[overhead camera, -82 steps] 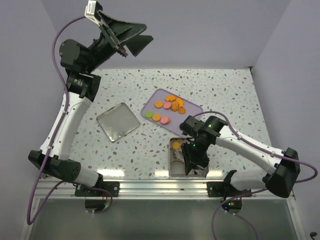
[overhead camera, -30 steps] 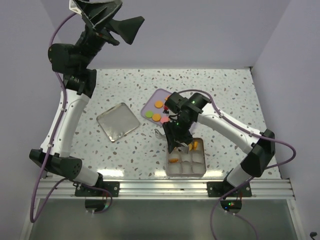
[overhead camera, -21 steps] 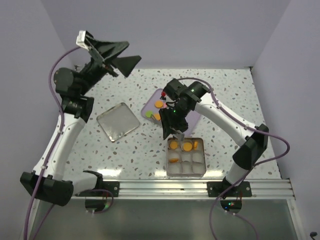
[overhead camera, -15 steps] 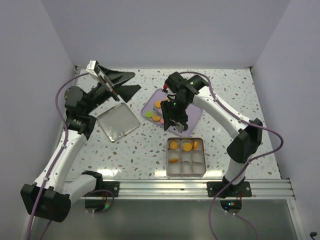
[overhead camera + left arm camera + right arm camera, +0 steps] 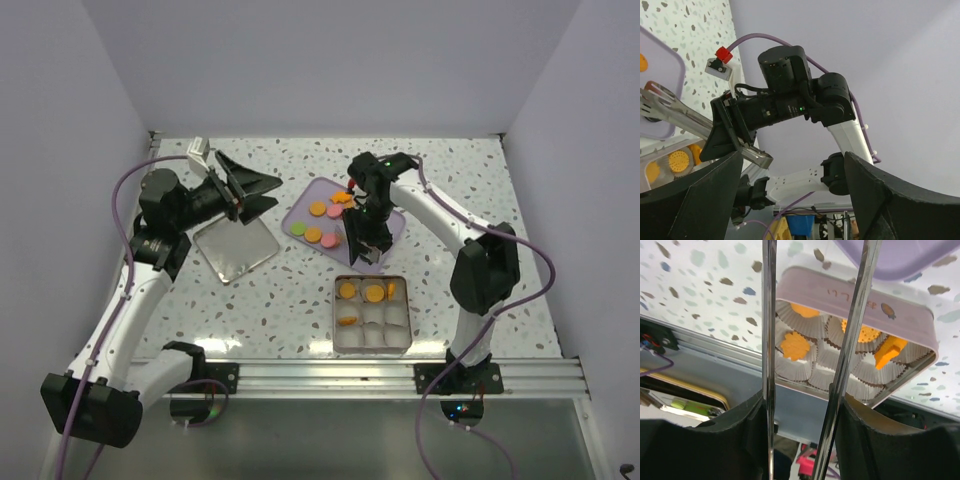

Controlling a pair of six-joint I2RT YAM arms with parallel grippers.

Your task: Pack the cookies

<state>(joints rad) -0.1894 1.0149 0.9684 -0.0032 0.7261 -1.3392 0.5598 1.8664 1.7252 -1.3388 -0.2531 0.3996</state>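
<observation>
Several cookies [image 5: 318, 209], orange, pink and green, lie on the lilac tray [image 5: 392, 222]. Several orange cookies [image 5: 375, 292] sit in paper cups in the divided tin [image 5: 372, 340], also in the right wrist view [image 5: 795, 346]. My right gripper [image 5: 362, 238] is shut on metal tongs [image 5: 855, 315], whose blades stand apart and reach over the tray's near part. The tong tips run out of the right wrist view. From the left wrist, the tongs [image 5: 685, 117] show nothing in them. My left gripper [image 5: 250, 190] is open and empty, above the far edge of the tin lid [image 5: 235, 245].
The tin [image 5: 855, 290] stands near the table's front edge, just in front of the tray [image 5: 890, 255]. The square metal lid lies left of the tray. The right arm [image 5: 795, 95] arches over the tray. Walls close the table on three sides.
My right gripper with the tongs has moved from the tin back to the tray; more cookies sit in the tin. My left arm has come down from high up but is still well above the lid.
</observation>
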